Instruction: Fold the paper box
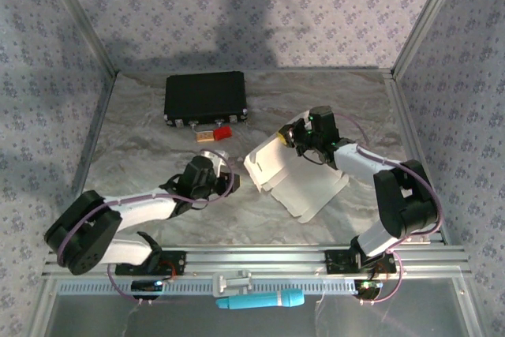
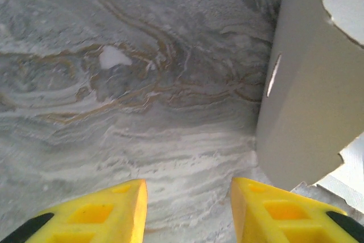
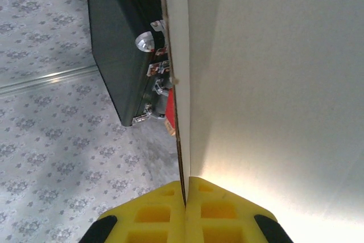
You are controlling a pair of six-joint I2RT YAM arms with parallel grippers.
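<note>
— Nearest of all, what lies along the front edge?

— A teal tool (image 1: 260,300), lying on its side just in front of the metal rail (image 1: 260,258) that carries both arm bases.

— And the paper box?

— The paper box (image 1: 296,179) sits on the marbled table (image 1: 142,140), right of centre and between the two arms. Its near-right panel lies flat; the far-left panel is tilted up off the surface.

— What has hold of it?

— The right gripper (image 1: 288,138). From the right wrist, the right gripper (image 3: 185,183) has its yellow fingers pressed together on the edge of the paper box (image 3: 273,83), with the cardboard pinched between them.

— The other arm?

— The left gripper (image 1: 221,167) is low over the table, just left of the raised panel. From its own wrist, the left gripper (image 2: 187,197) stands partly open with only bare table (image 2: 142,83) in the gap. The paper box (image 2: 301,112) rises at its right, a narrow slot cut in the wall. I cannot tell whether they touch.

— Anything further back?

— A black case (image 1: 205,96) lies at the far side, left of centre, with a small red block (image 1: 223,132) just in front of it.
</note>
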